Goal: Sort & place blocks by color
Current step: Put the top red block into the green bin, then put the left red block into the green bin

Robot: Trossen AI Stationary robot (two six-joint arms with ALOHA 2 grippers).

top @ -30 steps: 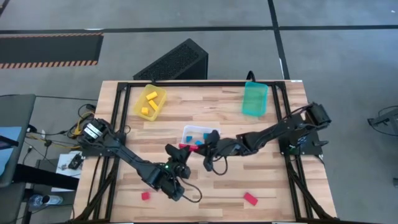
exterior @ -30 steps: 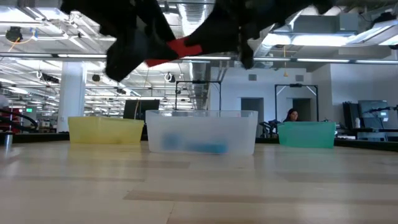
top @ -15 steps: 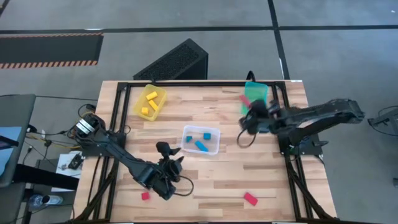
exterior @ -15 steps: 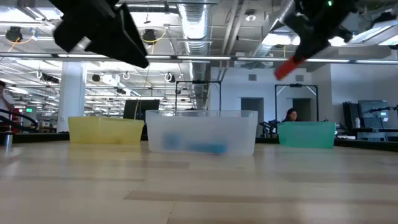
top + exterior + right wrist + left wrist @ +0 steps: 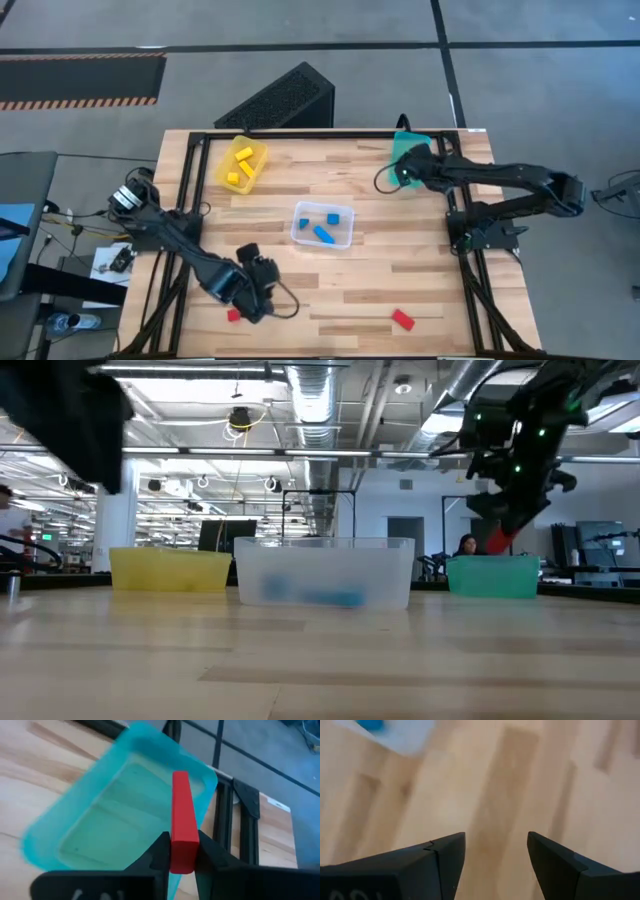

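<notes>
My right gripper (image 5: 403, 172) hovers above the teal bin (image 5: 409, 147) at the table's far right, shut on a red bar block (image 5: 181, 815). In the low view the red bar (image 5: 499, 541) hangs just above the teal bin's rim (image 5: 490, 560). My left gripper (image 5: 257, 287) is open (image 5: 496, 852) over bare wood near the table's near left, beside a red cube (image 5: 233, 315) lying flat. Another red bar (image 5: 402, 319) lies near the near edge. Blue blocks (image 5: 322, 226) sit in the clear bin, yellow blocks (image 5: 240, 166) in the yellow bin. My right gripper pinches the red bar between its two fingers (image 5: 159, 851) at one end (image 5: 182, 857). The bar runs out beyond the fingertips along the line of the fingers. It is lifted clear, over the teal bin's inside.
The clear bin (image 5: 300, 232) stands mid-table, the yellow bin (image 5: 258, 152) at the far left. A black metal frame (image 5: 300, 133) runs round the table's edges. Bare wood lies between the bins and along the near half.
My right gripper has carried the red bar from beside the clear bin toward the far right, to a spot over the teal bin, and lowered it toward the rim. My left gripper has drawn back toward the near left, close to the red cube.
</notes>
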